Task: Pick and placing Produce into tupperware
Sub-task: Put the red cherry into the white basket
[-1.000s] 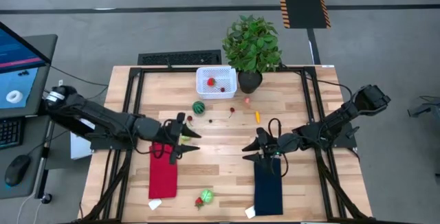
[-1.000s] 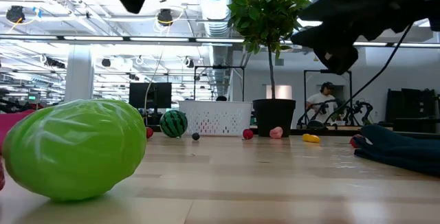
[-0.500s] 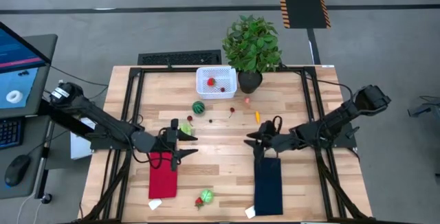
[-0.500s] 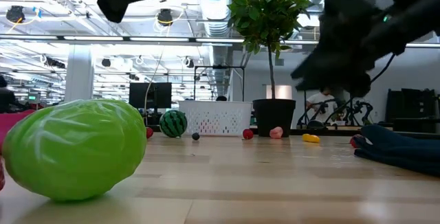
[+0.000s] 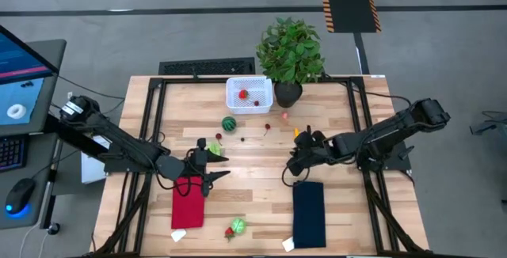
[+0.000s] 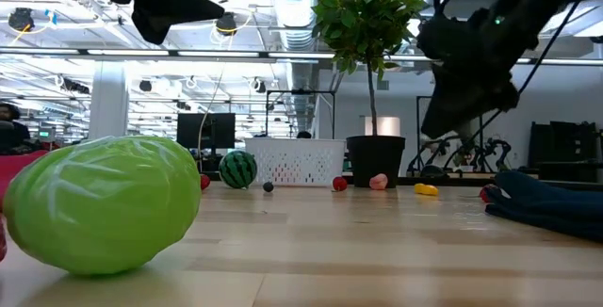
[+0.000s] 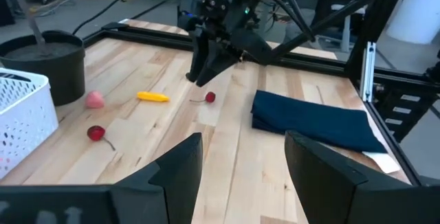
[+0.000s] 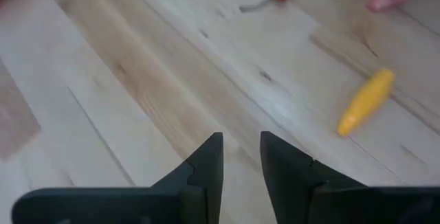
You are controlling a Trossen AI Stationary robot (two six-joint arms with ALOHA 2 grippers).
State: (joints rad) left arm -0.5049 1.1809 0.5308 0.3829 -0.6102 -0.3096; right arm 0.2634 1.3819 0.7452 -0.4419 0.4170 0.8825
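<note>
right gripper (image 5: 296, 157): right of centre in the high view, over bare desk (image 5: 253, 195); its fingers (image 8: 206, 157) stand a narrow gap apart with nothing between them.
yellow piece (image 5: 297, 134): a small elongated toy lying on the desk just above the right gripper in the high view; in the right wrist view it lies ahead of the fingers and off to one side, not touching them.
left gripper (image 5: 214, 165): left of centre in the high view, at the upper end of the red cloth (image 5: 188, 202); its fingers (image 7: 180, 165) are spread well apart and hold nothing.
white basket (image 5: 249, 94): top centre of the high view, touching the pot of the potted plant (image 5: 290, 52); a red piece (image 5: 243, 95) lies inside.
watermelon ball (image 5: 229, 123): just below the basket's lower left corner, well above the left gripper.
small red pieces: one with a stem (image 5: 267, 127) and a pink one (image 5: 285, 116) lie between the basket and the yellow piece.
green cabbage (image 6: 99, 203): fills the lower left of the low view; in the high view it lies near the bottom edge, between the two cloths.
blue cloth (image 5: 309, 214): lower right of centre, just below the right gripper.
</note>
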